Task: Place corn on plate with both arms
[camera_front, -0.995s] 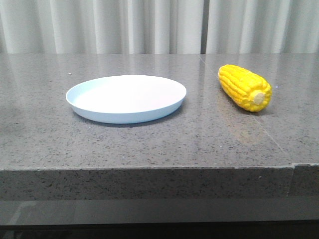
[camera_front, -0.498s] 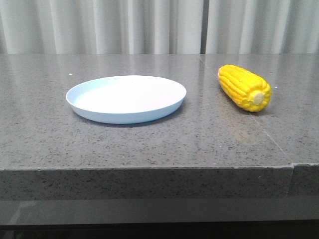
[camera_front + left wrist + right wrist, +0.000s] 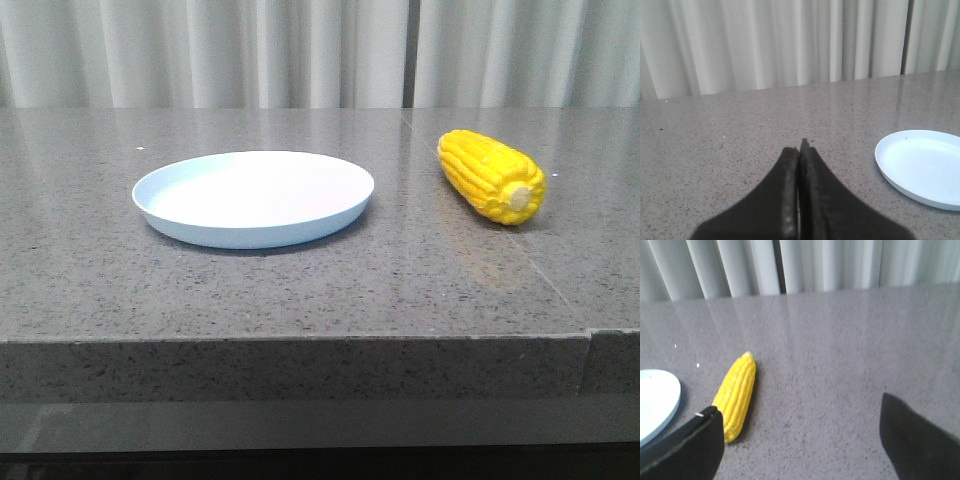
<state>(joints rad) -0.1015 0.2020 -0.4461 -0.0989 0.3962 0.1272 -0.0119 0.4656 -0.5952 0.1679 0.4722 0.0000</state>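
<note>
The yellow corn (image 3: 491, 176) lies on the grey stone table at the right, its beige stub end toward me. The pale blue-white plate (image 3: 253, 197) sits empty left of it. No gripper shows in the front view. In the left wrist view my left gripper (image 3: 799, 148) is shut and empty, with the plate (image 3: 922, 166) off to one side of it. In the right wrist view my right gripper (image 3: 798, 410) is wide open and empty above the table; the corn (image 3: 736, 394) lies just beyond one finger (image 3: 695, 440), and the plate's edge (image 3: 657, 402) shows past it.
The grey speckled stone table (image 3: 320, 270) ends in a front edge close to me. White curtains (image 3: 320, 50) hang behind the far edge. A seam in the stone runs at the right front corner (image 3: 588, 335).
</note>
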